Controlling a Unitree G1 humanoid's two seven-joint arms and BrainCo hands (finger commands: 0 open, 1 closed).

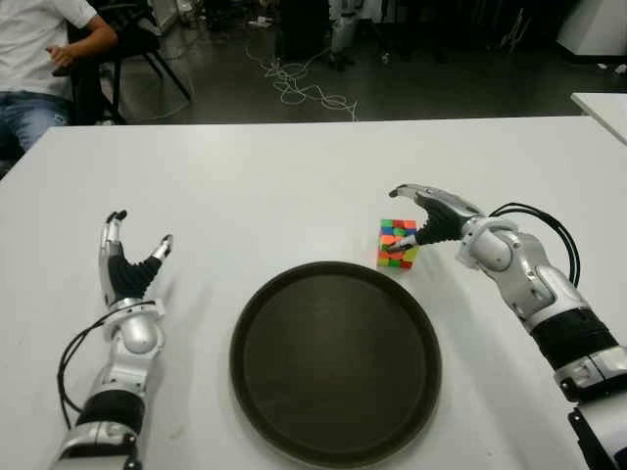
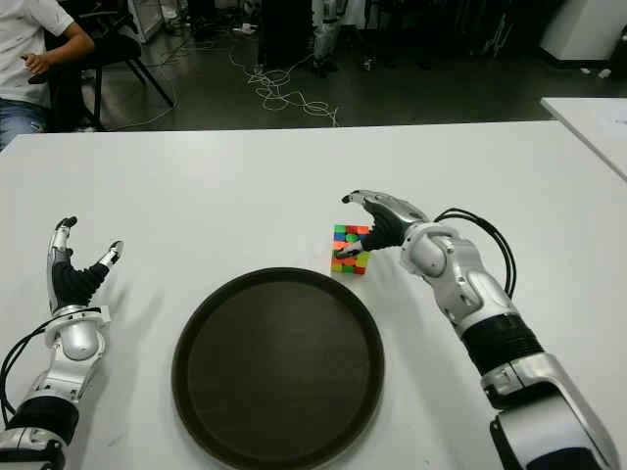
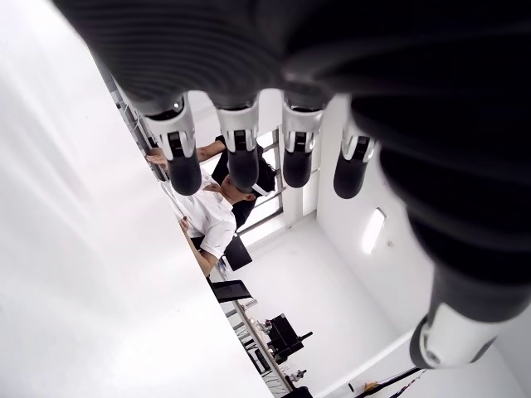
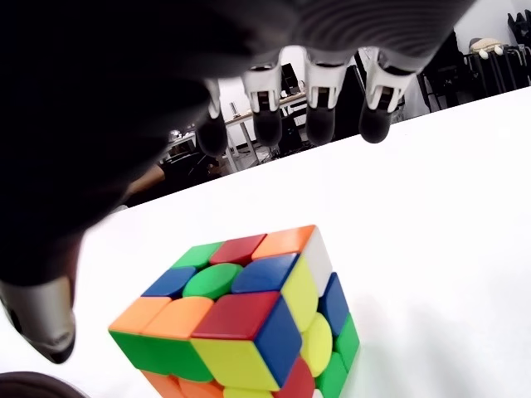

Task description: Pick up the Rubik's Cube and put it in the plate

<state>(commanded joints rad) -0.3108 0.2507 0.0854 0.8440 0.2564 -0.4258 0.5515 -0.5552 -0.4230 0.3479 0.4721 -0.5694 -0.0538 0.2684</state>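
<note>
Right robot hand (image 1: 416, 213) spread over Rubik's Cube (image 1: 397, 243), cube on table beside plate (image 1: 257, 323)

Both arms wear silver-grey metal shells with black ribbed rubber at the wrists. The left hand (image 1: 130, 262) and right hand (image 1: 431, 217) have silver fingers (image 3: 183, 153) with dark rounded tips. Black cables loop beside each forearm.

Rubik's Cube (image 4: 241, 319): lower corner cut off | plate (image 4: 33, 386): only rim sliver visible
</note>
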